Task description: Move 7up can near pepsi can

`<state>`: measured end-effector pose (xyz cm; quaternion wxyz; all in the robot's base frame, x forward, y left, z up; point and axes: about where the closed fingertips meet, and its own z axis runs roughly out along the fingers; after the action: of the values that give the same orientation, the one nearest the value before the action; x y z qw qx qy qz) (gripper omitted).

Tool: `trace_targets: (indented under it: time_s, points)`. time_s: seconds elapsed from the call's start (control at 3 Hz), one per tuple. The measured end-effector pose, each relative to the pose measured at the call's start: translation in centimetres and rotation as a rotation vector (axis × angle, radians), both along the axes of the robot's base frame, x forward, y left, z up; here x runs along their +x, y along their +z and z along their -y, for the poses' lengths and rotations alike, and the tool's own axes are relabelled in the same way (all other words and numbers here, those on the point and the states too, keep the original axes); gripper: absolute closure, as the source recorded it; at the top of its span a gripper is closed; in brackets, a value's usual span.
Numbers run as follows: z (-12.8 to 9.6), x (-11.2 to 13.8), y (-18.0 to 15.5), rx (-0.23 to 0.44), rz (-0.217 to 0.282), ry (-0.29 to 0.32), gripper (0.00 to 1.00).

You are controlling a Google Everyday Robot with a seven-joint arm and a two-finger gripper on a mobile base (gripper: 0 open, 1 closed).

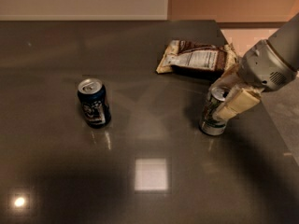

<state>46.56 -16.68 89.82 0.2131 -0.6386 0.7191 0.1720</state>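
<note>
While 7up can (210, 121) stands upright, top up | jaws around it, not clamped yet

On worktop (140, 185): pepsi can (94, 102) left, 7up can (211, 118) well apart to its right, snack bag (196, 57) behind that. gripper (224, 105) at the 7up can's right side.
</note>
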Motion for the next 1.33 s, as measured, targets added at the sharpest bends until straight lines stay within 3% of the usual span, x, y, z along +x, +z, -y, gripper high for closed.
trace_targets:
  time_s: [0.33,0.67,1.0,1.33]
  points:
    - [-0.8,0.0,0.2,0.015,0.000,0.016,0.65]
    - [-3.0,-0.1,1.4,0.047,0.011,0.064,0.88]
    - [-6.2,-0.1,2.6,0.076,0.022,0.126,1.00]
    - [-9.3,-0.2,3.4,0.101,0.033,0.182,1.00]
